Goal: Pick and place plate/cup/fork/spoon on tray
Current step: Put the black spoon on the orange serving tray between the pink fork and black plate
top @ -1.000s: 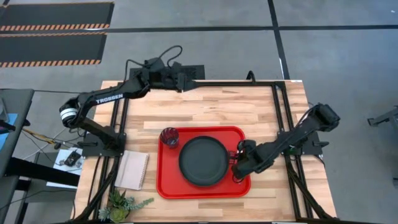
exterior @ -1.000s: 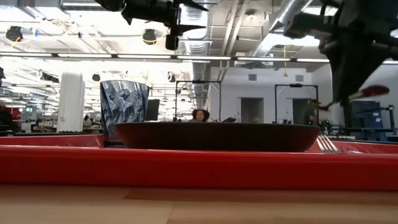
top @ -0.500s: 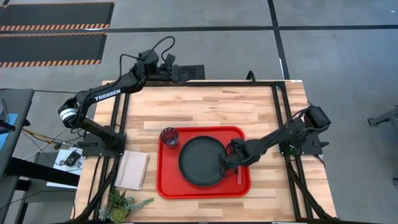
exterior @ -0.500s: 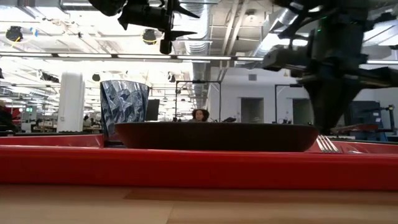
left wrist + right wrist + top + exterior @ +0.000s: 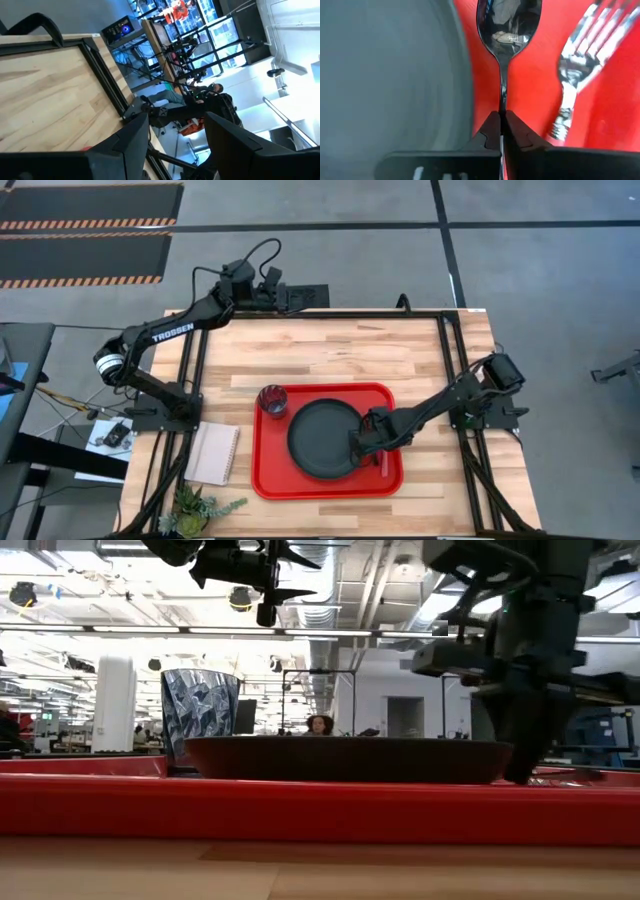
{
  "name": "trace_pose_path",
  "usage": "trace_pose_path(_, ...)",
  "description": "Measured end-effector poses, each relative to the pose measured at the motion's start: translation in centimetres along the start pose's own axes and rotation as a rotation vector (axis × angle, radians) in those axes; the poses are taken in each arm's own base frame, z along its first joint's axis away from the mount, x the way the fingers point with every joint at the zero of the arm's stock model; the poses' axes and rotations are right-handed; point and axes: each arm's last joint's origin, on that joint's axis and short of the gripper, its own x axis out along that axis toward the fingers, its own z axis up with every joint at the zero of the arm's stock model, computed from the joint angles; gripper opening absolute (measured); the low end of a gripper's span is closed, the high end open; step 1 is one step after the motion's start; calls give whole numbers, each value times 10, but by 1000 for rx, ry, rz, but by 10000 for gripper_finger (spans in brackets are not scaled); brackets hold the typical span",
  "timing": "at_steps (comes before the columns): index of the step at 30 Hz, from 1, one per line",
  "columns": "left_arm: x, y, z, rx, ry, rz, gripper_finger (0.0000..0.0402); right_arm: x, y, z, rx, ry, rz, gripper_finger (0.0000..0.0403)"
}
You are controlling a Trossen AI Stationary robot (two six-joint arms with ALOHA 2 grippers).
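The red tray (image 5: 268,472) lies at the table's near middle. On it rest the black plate (image 5: 325,438), the cup (image 5: 272,400) at its far left corner, and the fork (image 5: 580,60) along its right side. My right gripper (image 5: 362,448) is low over the tray, between the plate's right rim and the fork. It is shut on the dark spoon (image 5: 509,25). My left gripper (image 5: 175,145) is open and empty. It is raised over the table's far left edge (image 5: 270,282). My right gripper pinches the spoon's thin handle (image 5: 503,107) between its two fingertips. The fingers point almost straight down, across the spoon. The bowl (image 5: 509,25) points away from the fingers, beside the plate's rim; whether it rests on the tray, I cannot tell.
A white notepad (image 5: 213,453) lies left of the tray and a small plant (image 5: 195,508) at the near left corner. Bare wood shows on the far half of the table (image 5: 340,355). In the low view the tray's near rim (image 5: 300,810) hides the tray floor.
My right gripper has gone from the tray's right edge toward the plate and down with the spoon. My left arm has drawn back toward the table's far left edge.
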Motion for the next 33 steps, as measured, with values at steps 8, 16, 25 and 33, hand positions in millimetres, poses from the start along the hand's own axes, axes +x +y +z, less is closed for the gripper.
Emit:
trace_pose_path(8,0,0,0,-9,-1,1,180,7,1,-4,3,21,6,11)
trace_pose_path(16,0,0,0,-11,-5,4,180,7,2,-5,19,36,8,23)
trace_pose_path(25,0,0,0,-11,-7,4,180,7,0,-11,37,46,3,35)
trace_pose_path(33,0,0,0,-11,-8,5,180,7,0,-11,38,43,3,53)
